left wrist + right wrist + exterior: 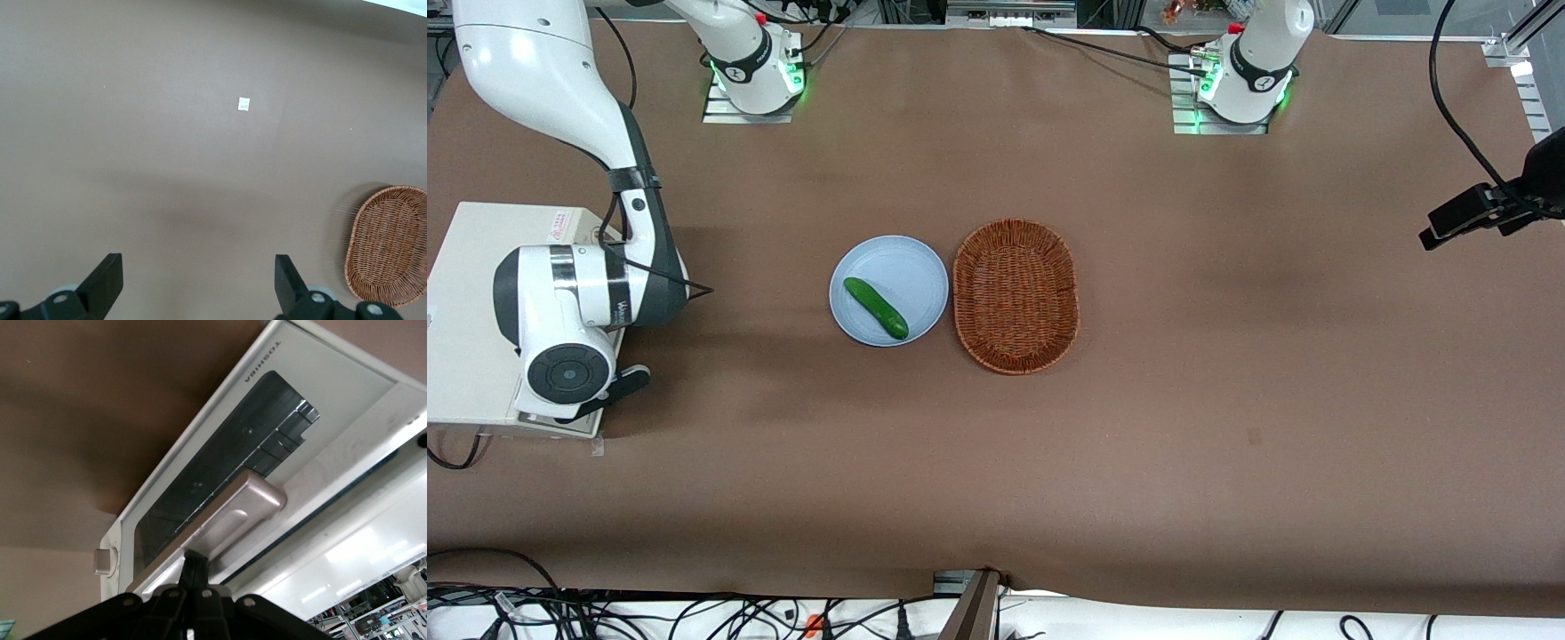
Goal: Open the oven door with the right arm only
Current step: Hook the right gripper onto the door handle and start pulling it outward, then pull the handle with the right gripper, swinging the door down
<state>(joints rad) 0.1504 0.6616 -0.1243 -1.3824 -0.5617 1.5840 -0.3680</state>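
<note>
Brown table (1227,356); hand (195,570) at handle (227,520).

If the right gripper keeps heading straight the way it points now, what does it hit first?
Most likely the bar handle of the oven door: the gripper sits right at it in the right wrist view. Whether they already touch is unclear.

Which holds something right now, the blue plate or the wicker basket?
The blue plate: a green cucumber lies on it. The wicker basket beside it holds nothing. The gripper is at the oven door's handle.
</note>
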